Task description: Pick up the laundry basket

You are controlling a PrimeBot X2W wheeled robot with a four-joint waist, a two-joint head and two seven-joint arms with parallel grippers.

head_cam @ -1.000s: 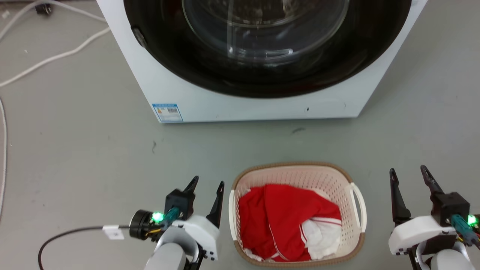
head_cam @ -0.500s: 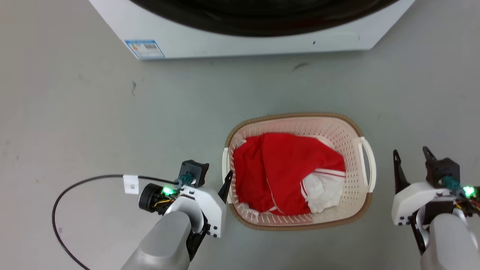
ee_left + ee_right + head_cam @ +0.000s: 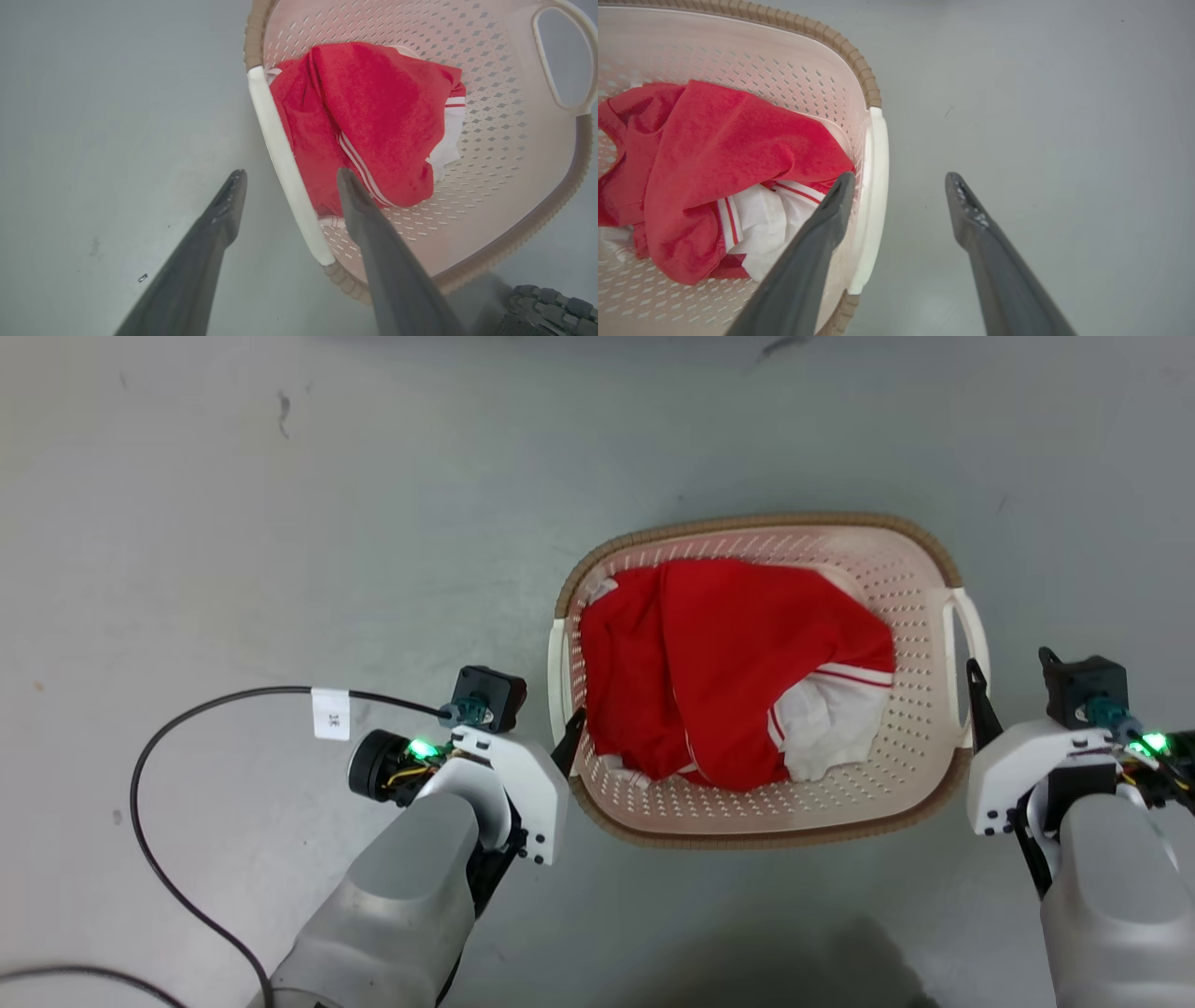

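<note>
Logging left gripper low over the near left of the floor, fingers spread wide, released, clasping nothing. Finding the white left handle of the laundry basket between its two fingers. Placing one finger over bare floor, the other over the basket's inside, above the red garment. Not managing to tell touch from gap here. Noting a green light on that wrist and a black cable with a white tag, looping leftward across the floor.

Logging right gripper at the near right, likewise spread and released, clasping nothing. Finding the white right handle between the pair, just beside the inner finger. Seeing the outer finger over bare floor.

Recording the laundry basket upright on the floor, between both grippers and reaching beyond them. Seeing the red garment bunched inside, covering most of the bottom, with a white piece at its near right. Seeing dark scuff marks on the far floor beyond the basket.
</note>
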